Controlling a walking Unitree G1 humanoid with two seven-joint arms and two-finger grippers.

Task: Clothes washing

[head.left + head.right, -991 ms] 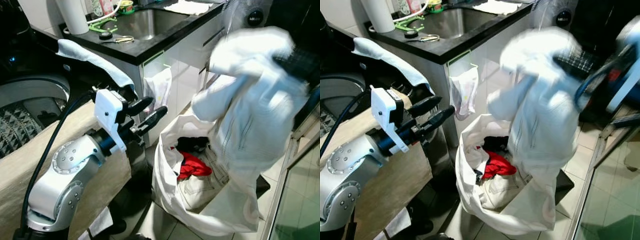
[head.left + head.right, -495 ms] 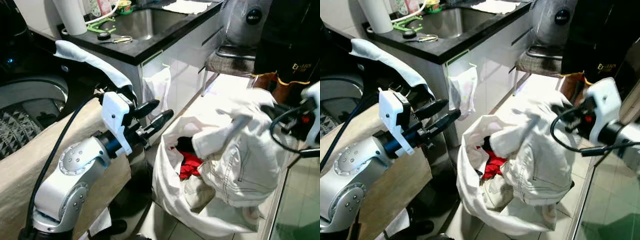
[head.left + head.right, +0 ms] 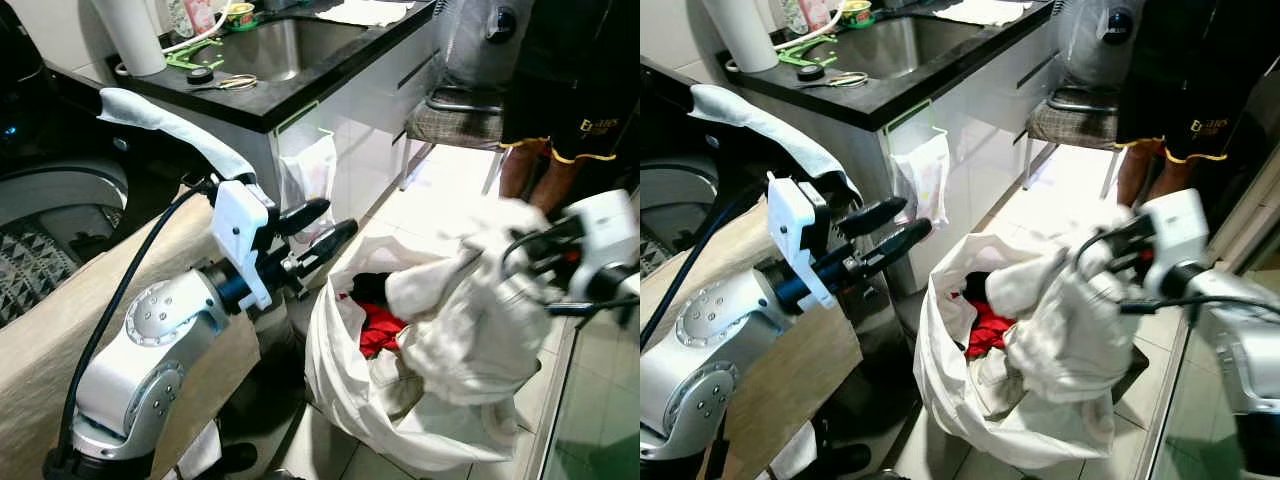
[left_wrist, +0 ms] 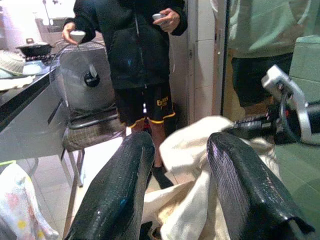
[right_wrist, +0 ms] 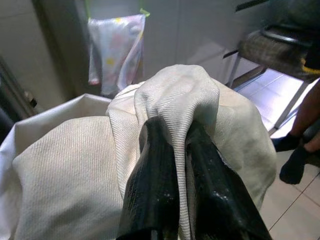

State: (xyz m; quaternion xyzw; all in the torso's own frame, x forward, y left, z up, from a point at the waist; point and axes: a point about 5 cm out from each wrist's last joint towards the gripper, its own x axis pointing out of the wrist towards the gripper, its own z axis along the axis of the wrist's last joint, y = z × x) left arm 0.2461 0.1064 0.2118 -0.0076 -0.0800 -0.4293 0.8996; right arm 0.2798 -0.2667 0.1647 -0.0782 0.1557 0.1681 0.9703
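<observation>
Right gripper (image 5: 172, 150), jaws clamped on a cream jacket (image 3: 470, 330), hangs above the laundry bag (image 3: 345, 385); left gripper (image 3: 325, 228), jaws apart and empty, hovers beside the bag.

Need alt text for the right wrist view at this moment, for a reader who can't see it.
The right gripper is shut on a fold of cream ribbed cloth, bunched over the open white laundry bag. Behind hang a pale spotted bag on a cabinet front, a stool, and a person's leg on the tiled floor.
</observation>
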